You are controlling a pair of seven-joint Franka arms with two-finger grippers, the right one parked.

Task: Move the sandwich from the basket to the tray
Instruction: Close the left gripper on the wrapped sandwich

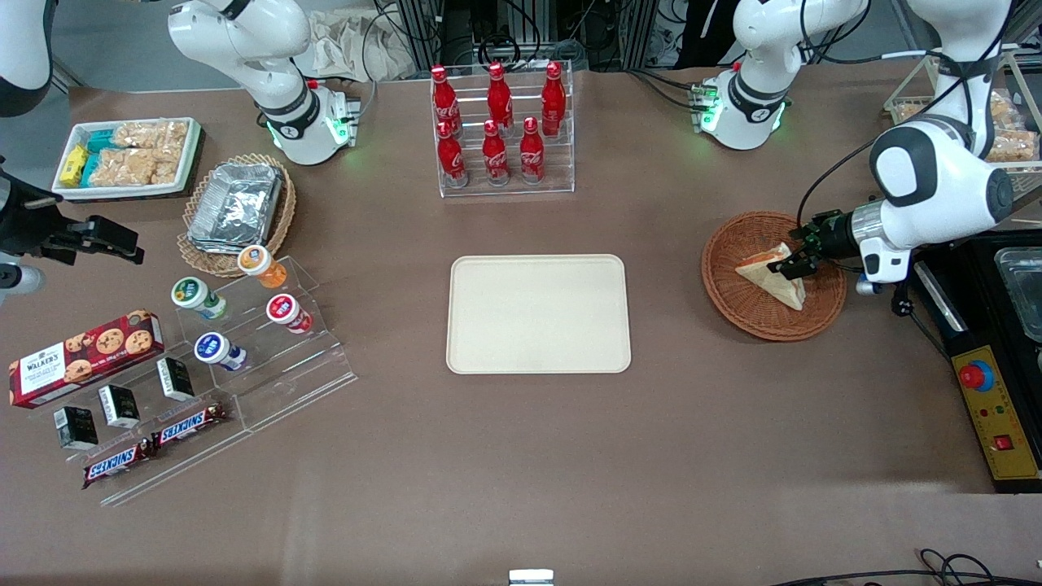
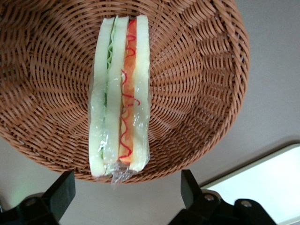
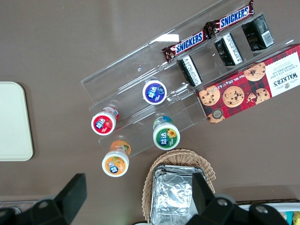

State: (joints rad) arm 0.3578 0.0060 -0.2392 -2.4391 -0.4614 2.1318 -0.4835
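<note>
We find the gripper at the right of the front view, fingers spread, still above the sandwich in the basket; tray sits mid-frame.

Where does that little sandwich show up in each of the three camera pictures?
Front view: the sandwich lies in the reddish-brown basket, with the gripper above it, fingers open.
Left wrist view: the sandwich stands on edge in the basket.
Right wrist view: not in it.
Shared landmark: the cream tray, seen in all three.
</note>
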